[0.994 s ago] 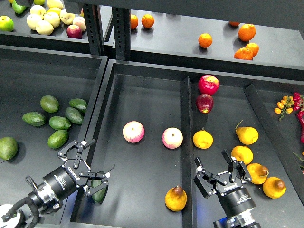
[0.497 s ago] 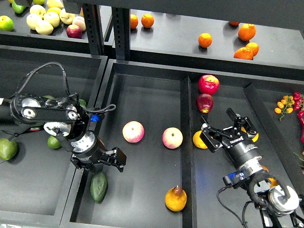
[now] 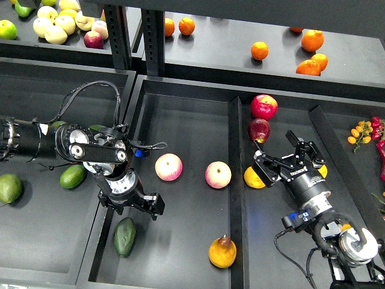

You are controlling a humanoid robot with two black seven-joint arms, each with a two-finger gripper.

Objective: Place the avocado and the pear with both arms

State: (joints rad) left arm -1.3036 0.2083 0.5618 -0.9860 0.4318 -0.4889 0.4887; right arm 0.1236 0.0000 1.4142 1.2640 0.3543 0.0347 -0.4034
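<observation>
The dark green avocado (image 3: 124, 236) lies in the front left corner of the middle tray (image 3: 186, 120). The golden pear (image 3: 222, 251) lies at the front right of the same tray, by the divider. My left gripper (image 3: 129, 205) points down just above and behind the avocado, apart from it; its jaws look spread and empty. My right gripper (image 3: 287, 155) is open and empty over the right tray, next to a yellow pear (image 3: 252, 178), well behind the golden pear.
Two pink-yellow apples (image 3: 169, 167) (image 3: 218, 174) lie mid-tray. Two red apples (image 3: 264, 106) sit at the back of the right tray. Green avocados (image 3: 73, 176) lie in the left tray. Oranges (image 3: 313, 41) sit on the shelf. A raised divider (image 3: 236, 180) splits the middle and right trays.
Both arms have lifted away and swung back from the tray's front. The avocado and the pear stay where they were, free of the grippers.
</observation>
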